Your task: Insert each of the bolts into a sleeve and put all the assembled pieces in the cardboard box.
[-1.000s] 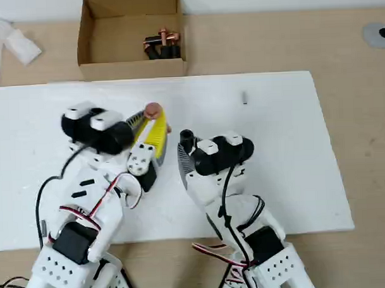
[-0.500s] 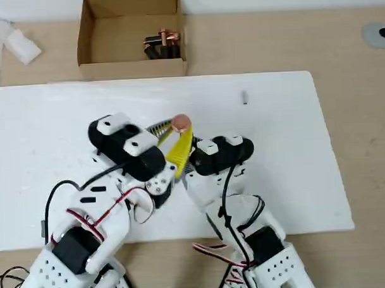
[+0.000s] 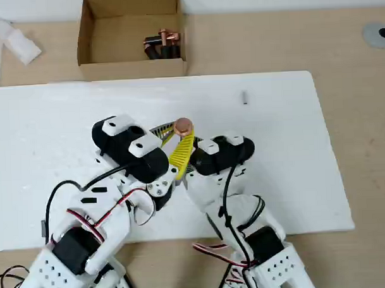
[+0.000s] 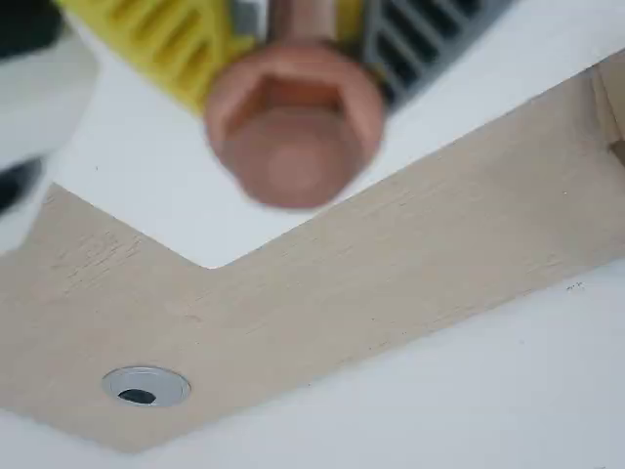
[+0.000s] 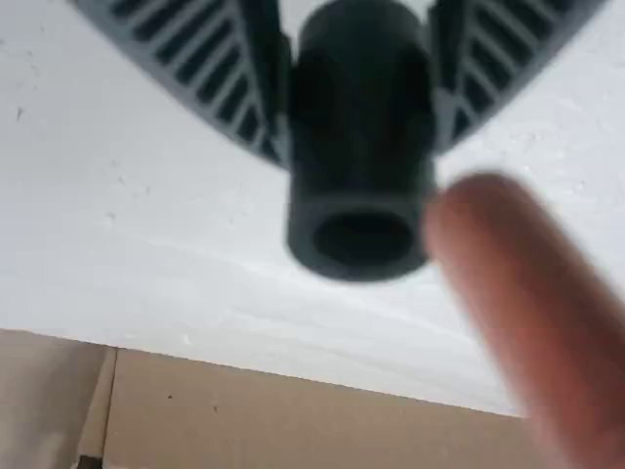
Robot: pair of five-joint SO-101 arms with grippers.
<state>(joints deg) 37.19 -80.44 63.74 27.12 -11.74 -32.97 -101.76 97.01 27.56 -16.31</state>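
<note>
your left jaws clamp the copper-coloured metal bolt (image 4: 293, 127) beside the mouth of the black plastic sleeve (image 5: 361, 147) pinched in your right jaws, so pushing now could jam it on the rim.

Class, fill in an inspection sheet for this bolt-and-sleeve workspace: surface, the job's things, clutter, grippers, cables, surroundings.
Surface: white sheet on a wooden table.
Job's things: copper bolt beside the mouth of the black sleeve, not yet in; assembled pieces lie in the cardboard box.
Clutter: small grey item on the sheet; white scrap on the table.
Grippers: left gripper shut on the bolt; right gripper shut on the sleeve.
Cables: black, red and white wires along both arms.
Surroundings: grey grommet in the tabletop.
</note>
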